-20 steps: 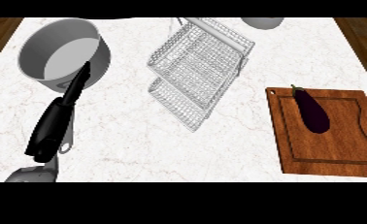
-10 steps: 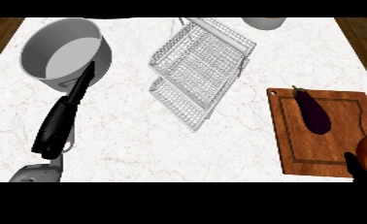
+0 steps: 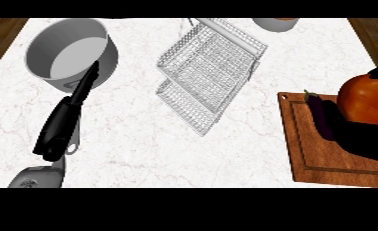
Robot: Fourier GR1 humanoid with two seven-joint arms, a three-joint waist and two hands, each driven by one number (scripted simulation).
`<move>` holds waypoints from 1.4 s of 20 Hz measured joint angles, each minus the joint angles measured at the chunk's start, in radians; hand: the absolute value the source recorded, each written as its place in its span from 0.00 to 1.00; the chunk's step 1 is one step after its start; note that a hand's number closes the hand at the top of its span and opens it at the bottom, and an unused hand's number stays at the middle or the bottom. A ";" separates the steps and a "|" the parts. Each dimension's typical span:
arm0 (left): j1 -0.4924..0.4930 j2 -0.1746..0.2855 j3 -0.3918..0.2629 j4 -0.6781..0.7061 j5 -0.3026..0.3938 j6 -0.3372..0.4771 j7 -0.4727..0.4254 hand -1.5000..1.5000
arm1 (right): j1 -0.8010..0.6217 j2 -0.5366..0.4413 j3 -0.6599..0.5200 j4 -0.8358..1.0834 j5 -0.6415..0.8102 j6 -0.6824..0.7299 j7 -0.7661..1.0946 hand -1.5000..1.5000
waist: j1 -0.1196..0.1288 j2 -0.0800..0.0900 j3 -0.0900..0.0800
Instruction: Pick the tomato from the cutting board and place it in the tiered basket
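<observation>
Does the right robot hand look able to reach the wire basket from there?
Probably yes: the right robot hand, holding the tomato, has only bare counter between it and the tiered basket.

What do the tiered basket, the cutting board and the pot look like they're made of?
Tiered basket: metal wire, going by its fine silvery mesh and see-through trays. Cutting board: wood, with reddish-brown grain and a groove near the edge. Pot: probably metal, plain matte grey all over.
</observation>
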 measured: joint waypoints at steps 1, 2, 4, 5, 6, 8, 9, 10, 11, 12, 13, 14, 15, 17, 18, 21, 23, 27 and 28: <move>-0.005 0.001 0.002 0.001 0.002 -0.003 0.003 0.50 | -0.063 0.004 -0.006 0.027 -0.002 -0.002 0.017 1.00 | 0.001 0.000 0.000; -0.002 -0.002 -0.002 -0.005 0.002 -0.004 0.004 0.50 | -0.125 0.008 0.001 0.061 0.005 -0.012 0.038 1.00 | 0.005 0.000 0.000; -0.001 -0.006 -0.005 -0.004 -0.001 -0.002 0.005 0.50 | -0.227 0.013 0.004 0.115 0.002 -0.023 0.075 1.00 | 0.005 0.000 0.001; 0.003 -0.007 -0.007 -0.015 -0.002 -0.003 0.013 0.50 | -0.268 0.014 0.003 0.145 0.002 -0.028 0.090 1.00 | 0.005 0.000 0.001; 0.007 -0.008 -0.012 -0.019 -0.007 -0.002 0.011 0.50 | -0.303 0.015 0.008 0.179 0.001 -0.036 0.107 1.00 | 0.006 0.000 0.001; 0.002 -0.009 -0.012 -0.015 -0.007 -0.004 0.009 0.50 | -0.380 0.017 -0.012 0.271 -0.006 -0.058 0.128 1.00 | 0.009 0.002 0.001; -0.009 -0.008 -0.009 -0.008 -0.005 -0.005 0.006 0.50 | -0.414 0.017 -0.015 0.320 -0.011 -0.075 0.142 1.00 | 0.011 0.004 0.001; -0.007 -0.008 -0.009 -0.012 -0.005 -0.006 0.008 0.50 | -0.448 0.017 -0.024 0.370 -0.016 -0.089 0.151 1.00 | 0.013 0.004 0.002; -0.014 -0.006 -0.005 -0.009 -0.005 -0.006 0.010 0.50 | -0.463 0.017 -0.025 0.409 -0.023 -0.102 0.157 1.00 | 0.013 0.005 0.002; -0.012 -0.012 -0.011 -0.013 -0.007 -0.006 0.010 0.50 | -0.486 0.017 -0.032 0.462 -0.022 -0.118 0.160 1.00 | 0.015 0.006 0.002; -0.018 -0.015 -0.015 -0.007 -0.013 -0.003 0.011 0.50 | -0.513 0.017 -0.030 0.510 -0.027 -0.134 0.165 1.00 | 0.015 0.007 0.002; -0.017 -0.016 -0.014 -0.008 -0.013 -0.001 0.010 0.50 | -0.538 0.017 -0.038 0.561 -0.028 -0.145 0.165 1.00 | 0.016 0.008 0.002; -0.013 -0.009 -0.008 -0.013 -0.005 -0.010 0.008 0.50 | -0.542 0.017 -0.039 0.609 -0.026 -0.167 0.157 1.00 | 0.018 0.008 0.002; -0.012 -0.009 -0.008 -0.019 -0.005 -0.013 0.009 0.50 | -0.554 0.017 -0.027 0.707 -0.023 -0.233 0.151 1.00 | 0.023 0.011 0.003; -0.015 -0.016 -0.015 -0.013 -0.009 -0.010 0.008 0.50 | -0.563 0.017 -0.026 0.759 -0.023 -0.271 0.145 1.00 | 0.025 0.012 0.003; -0.025 -0.011 -0.012 -0.013 -0.009 -0.017 0.012 0.50 | -0.578 0.018 -0.010 0.892 -0.041 -0.397 0.131 1.00 | 0.029 0.014 0.003; -0.026 -0.012 -0.015 -0.013 -0.011 -0.019 0.015 0.50 | -0.577 0.018 -0.014 0.957 -0.051 -0.508 0.114 0.00 | 0.033 0.016 0.003; -0.025 -0.002 -0.005 -0.022 0.003 -0.036 0.011 0.50 | -0.580 0.020 -0.007 1.102 -0.129 -0.707 0.058 0.00 | 0.040 0.017 0.003; -0.020 -0.006 -0.011 -0.034 -0.001 -0.034 0.014 0.50 | -0.589 0.020 -0.008 1.144 -0.146 -0.755 0.038 0.00 | 0.043 0.018 0.004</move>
